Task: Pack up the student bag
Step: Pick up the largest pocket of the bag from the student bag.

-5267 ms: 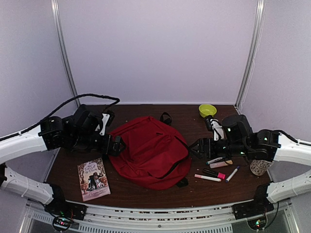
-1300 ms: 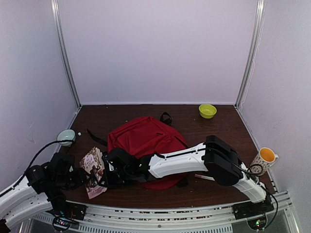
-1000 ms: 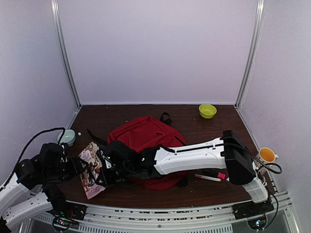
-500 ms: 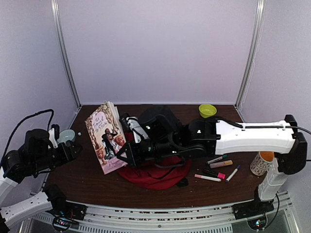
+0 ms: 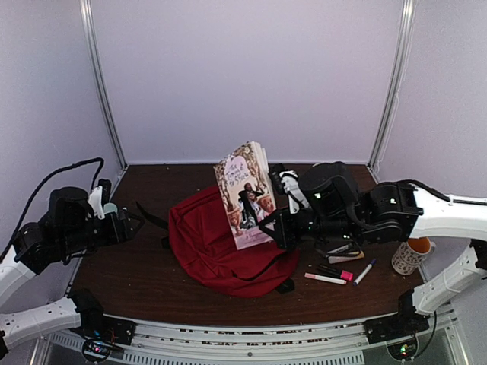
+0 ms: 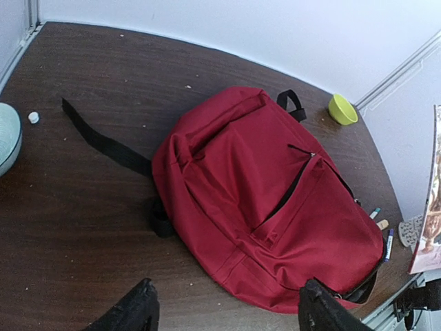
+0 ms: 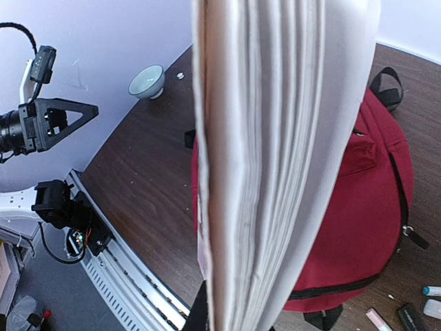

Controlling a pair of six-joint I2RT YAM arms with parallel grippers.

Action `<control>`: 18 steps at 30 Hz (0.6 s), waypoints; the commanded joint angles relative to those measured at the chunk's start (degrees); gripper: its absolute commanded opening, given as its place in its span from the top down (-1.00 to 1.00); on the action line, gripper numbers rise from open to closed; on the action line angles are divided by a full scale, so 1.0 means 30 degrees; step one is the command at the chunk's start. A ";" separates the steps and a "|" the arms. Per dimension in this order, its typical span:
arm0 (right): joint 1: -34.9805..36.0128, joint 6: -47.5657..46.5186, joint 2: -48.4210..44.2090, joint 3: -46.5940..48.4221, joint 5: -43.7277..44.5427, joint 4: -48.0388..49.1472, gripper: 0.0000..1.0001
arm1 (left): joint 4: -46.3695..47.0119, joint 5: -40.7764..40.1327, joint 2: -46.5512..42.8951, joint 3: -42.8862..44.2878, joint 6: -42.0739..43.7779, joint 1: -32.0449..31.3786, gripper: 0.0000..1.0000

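1. The student bag [image 6: 269, 207] lies flat in the middle of the worktop [image 6: 83, 227], one strap trailing left. Nothing looks packed yet.
2. The right pincer [image 5: 274, 226] is clamped on the lower edge of a book [image 5: 245, 194], holding it upright in the air over the bag's middle.
3. The left pincer [image 6: 227, 314] stands wide and empty, near the bag's left side but apart from it.
4. A dark slit shows along the bag's front zip. It may be partly undone, though I cannot tell whether the gap would admit the book, and that is the likely obstacle.
5. Left to pack, I judge: the book and the pens [image 5: 335, 270] just right of the bag. A mug [image 5: 411, 257], a green bowl [image 6: 342, 109] and a pale bowl [image 6: 5, 138] stand around the edges.
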 commanded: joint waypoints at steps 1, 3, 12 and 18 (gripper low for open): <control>-0.0554 0.0008 -0.2243 -0.1322 0.1771 -0.0451 1.00 | 0.2730 0.1645 0.0718 0.0607 0.1401 0.0007 -0.42; -0.0758 0.0135 -0.2984 -0.1974 0.2021 -0.0634 1.00 | 0.3169 0.2121 0.1144 0.0666 0.1668 0.0006 -0.42; -0.1199 0.0963 -0.5635 -0.4118 0.2714 -0.2203 1.00 | 0.4596 0.4460 0.3301 0.1380 0.3365 -0.0142 -0.42; -0.1408 0.1945 -0.7629 -0.5534 0.3276 -0.3334 1.00 | 0.5506 0.5073 0.5372 0.2110 0.4390 -0.1232 -0.42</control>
